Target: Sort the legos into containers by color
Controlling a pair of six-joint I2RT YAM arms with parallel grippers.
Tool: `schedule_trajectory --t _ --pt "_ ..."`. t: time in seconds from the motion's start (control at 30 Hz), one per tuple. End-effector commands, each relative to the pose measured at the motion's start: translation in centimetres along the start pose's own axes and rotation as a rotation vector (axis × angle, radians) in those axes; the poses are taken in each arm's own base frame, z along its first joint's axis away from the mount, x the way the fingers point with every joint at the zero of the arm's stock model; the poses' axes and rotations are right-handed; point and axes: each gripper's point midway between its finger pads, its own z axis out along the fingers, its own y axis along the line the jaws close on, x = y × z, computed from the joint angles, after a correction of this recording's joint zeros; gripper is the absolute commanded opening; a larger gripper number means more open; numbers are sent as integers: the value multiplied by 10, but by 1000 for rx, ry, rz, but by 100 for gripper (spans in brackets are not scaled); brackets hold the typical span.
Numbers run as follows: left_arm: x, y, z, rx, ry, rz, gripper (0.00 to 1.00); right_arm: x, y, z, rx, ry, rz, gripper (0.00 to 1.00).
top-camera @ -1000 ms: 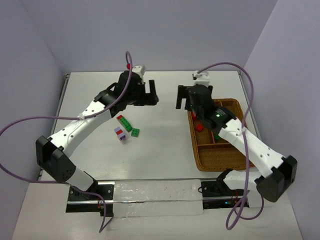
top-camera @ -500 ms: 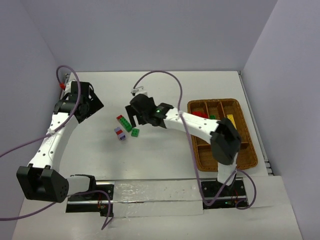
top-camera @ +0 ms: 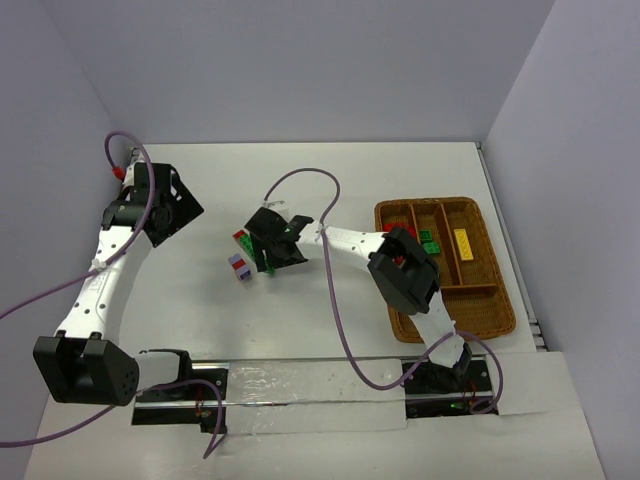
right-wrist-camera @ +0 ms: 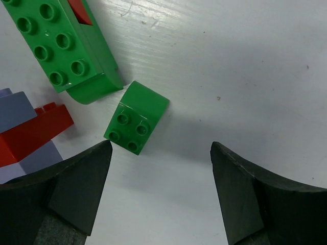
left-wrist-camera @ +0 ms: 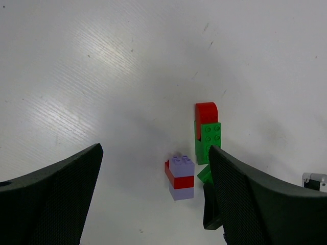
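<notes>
Left of centre on the surface lie three lego groups: one small green brick, one green-and-red stack, one purple-and-red stack. Right pincer hovers released around the small green brick, not touching; left pincer, upper left overhead, is released and empty. One wicker tray sits right.

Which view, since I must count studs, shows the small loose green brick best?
Right wrist: the small green brick lies central, all four studs clear. Left wrist shows only a sliver behind the left end effector; the top view has it largely hidden by the right end effector.
</notes>
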Motion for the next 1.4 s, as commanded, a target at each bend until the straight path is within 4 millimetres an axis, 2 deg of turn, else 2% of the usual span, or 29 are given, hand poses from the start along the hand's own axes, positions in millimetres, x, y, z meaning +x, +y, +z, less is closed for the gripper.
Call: schedule_trajectory --t 0.0,0.23,0.43,0.6,0.7,0.77,0.87,0.97,1.13,1.17,1.23,1.33,1.37 --pt "-8 -9 -6 61 -26 1 92 -11 22 -4 -56 -33 28 84" --pt "-6 -12 -7 82 -16 15 92 -8 27 8 -43 -24 32 83" --pt "0 -12 -4 95 0 20 92 -5 17 22 43 -33 31 75" --pt "3 -12 -1 97 8 28 92 -7 -14 15 177 -78 17 63" --pt "4 -13 -1 101 10 30 92 -7 -24 9 204 -96 7 60" --pt "5 -14 1 105 15 32 92 -6 -25 7 199 -96 -9 60" --pt "5 -16 2 112 23 30 92 -9 -17 8 176 -90 -21 65" --pt "5 -17 1 114 22 34 92 -9 -13 14 172 -88 -37 67" --pt "5 -15 2 107 19 48 91 -15 -7 17 153 -99 -69 52" --pt "7 -15 4 107 25 49 92 -21 -4 14 149 -114 -74 42" --pt "8 -16 5 113 33 46 92 -29 -3 10 151 -135 -76 31" --pt "9 -19 4 126 42 41 92 -51 -4 -15 134 -182 -63 17" --pt "9 -20 3 133 40 39 92 -56 -9 -23 129 -197 -54 17"
